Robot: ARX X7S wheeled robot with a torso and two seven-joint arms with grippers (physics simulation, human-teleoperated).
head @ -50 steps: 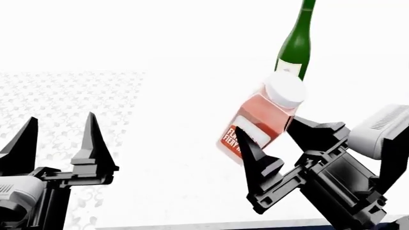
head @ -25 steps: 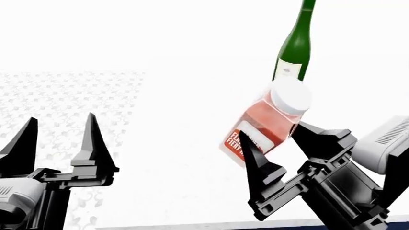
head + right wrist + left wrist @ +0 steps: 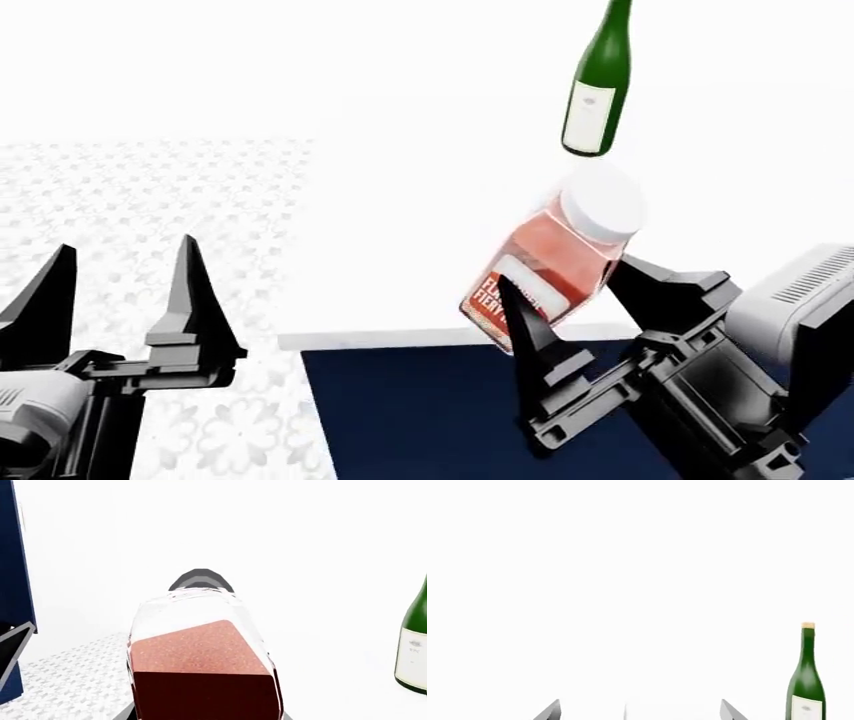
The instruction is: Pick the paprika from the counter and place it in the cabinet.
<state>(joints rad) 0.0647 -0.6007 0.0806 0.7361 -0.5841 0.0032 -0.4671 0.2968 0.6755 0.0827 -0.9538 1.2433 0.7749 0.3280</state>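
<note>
The paprika [image 3: 554,262], a clear bottle of red-orange powder with a white cap and a red label, hangs tilted in the air in front of the counter's white top [image 3: 400,220]. My right gripper [image 3: 569,282] is shut on its lower body, one black finger on each side. In the right wrist view the paprika [image 3: 200,655] fills the space between the jaws. My left gripper [image 3: 127,255] stands open and holds nothing; its fingertips [image 3: 551,711] show wide apart. A dark navy upright panel [image 3: 15,570] shows in the right wrist view; I cannot tell whether it is the cabinet.
A tall green wine bottle [image 3: 595,85] stands upright on the counter behind the paprika, also seen as the wine bottle [image 3: 807,680] and the wine bottle [image 3: 413,645]. The counter's navy base [image 3: 414,410] lies below its front edge. Patterned floor tiles [image 3: 134,200] spread at the left.
The head view has drawn back from the counter: its front edge and navy base now show, and the wine bottle sits higher in the picture. The paprika stays gripped.
</note>
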